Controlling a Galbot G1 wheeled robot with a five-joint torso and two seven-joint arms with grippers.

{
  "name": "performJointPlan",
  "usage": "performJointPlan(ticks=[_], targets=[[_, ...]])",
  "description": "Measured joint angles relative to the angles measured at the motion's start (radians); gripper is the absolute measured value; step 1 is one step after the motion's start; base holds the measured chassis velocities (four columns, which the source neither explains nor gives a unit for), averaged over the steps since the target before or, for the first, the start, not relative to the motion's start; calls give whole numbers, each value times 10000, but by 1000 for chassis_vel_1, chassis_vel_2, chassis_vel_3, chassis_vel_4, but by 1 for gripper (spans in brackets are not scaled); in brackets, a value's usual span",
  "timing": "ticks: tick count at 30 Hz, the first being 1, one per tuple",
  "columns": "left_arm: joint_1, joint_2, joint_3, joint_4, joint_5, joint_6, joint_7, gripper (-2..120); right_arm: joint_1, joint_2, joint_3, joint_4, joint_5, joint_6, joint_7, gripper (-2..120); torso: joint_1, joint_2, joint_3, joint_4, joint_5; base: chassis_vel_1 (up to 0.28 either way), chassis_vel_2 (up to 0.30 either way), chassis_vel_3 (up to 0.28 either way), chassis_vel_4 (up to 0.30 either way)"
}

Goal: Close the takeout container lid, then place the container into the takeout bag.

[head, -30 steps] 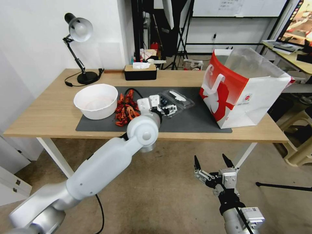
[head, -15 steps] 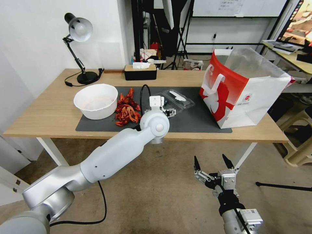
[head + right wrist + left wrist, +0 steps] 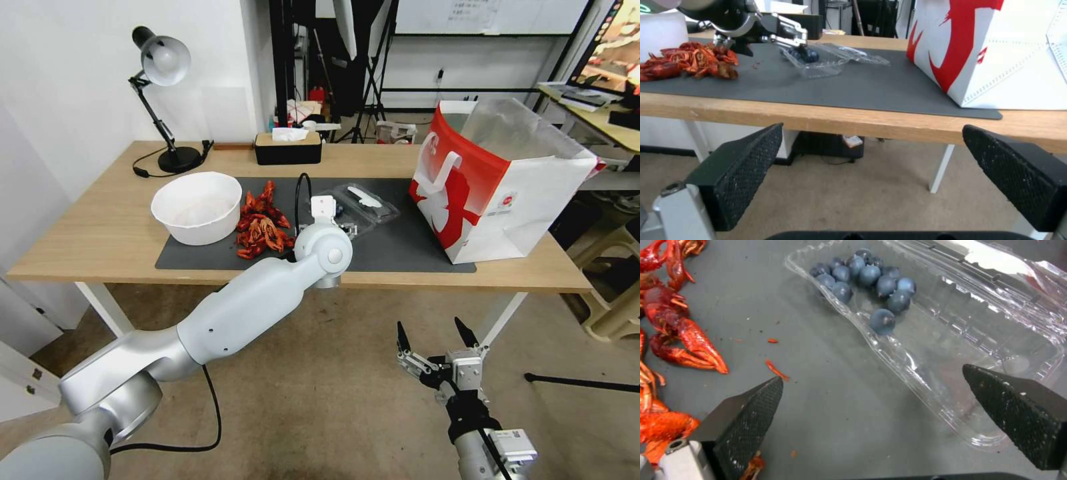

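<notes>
Wooden bench (image 3: 100,233) carries a dark mat (image 3: 393,250). On the mat lies the container (image 3: 925,340), a clear clamshell with blueberries, its lid (image 3: 365,199) folded flat open beside it. The left claw (image 3: 871,406) hovers just above the container's near edge, fingers spread wide, gripping nothing. Red crayfish (image 3: 260,227) lie just beside it. The takeout bag (image 3: 493,187) stands upright nearby. The right claw (image 3: 433,333) hangs open in front of the bench.

Container (image 3: 951,350): clear plastic, dark blue berries (image 3: 871,276) inside. Lid (image 3: 365,202) clear with white oblong sticker. Bag (image 3: 493,193) red-and-white, small round red logo, silvery lining, white handles. Crayfish (image 3: 261,223) bright red-orange. Mat (image 3: 400,250) dark grey on light wood tabletop (image 3: 87,233). Bowl (image 3: 197,207) white. End effector pads (image 3: 751,413) black, cross-hatched.
</notes>
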Motion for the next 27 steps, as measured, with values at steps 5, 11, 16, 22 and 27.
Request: performJointPlan(ticks=[5, 11, 16, 22, 27], targets=[[-20, -76, 66, 101, 0, 81, -27, 100, 11, -73, 40, -18, 53, 0, 7, 100, -1, 0, 0, 0, 0, 0, 0, 0, 0], [-70, -31, 165, 129, 16, 220, -123, 100, 23, -86, 54, -18, 58, 0, 11, 100, 0, 0, 0, 0, -1, 0, 0, 0, 0], [-137, 31, 230, 117, 4, 348, -156, 100, 46, -83, 51, -42, 59, 0, 11, 100, -1, 0, 0, 1, 0, 0, 0, 0, 0], [-169, 22, 285, 128, -29, 431, -186, 100, 56, -77, 43, -56, 57, 0, 11, 100, -2, 0, 0, 0, -1, 0, 0, 0, 0], [-148, 49, 339, 124, -61, 473, -214, 100, 62, -84, 48, -56, 54, 2, 12, 100, -2, 0, 0, 0, 0, 0, 0, 0, 0]])
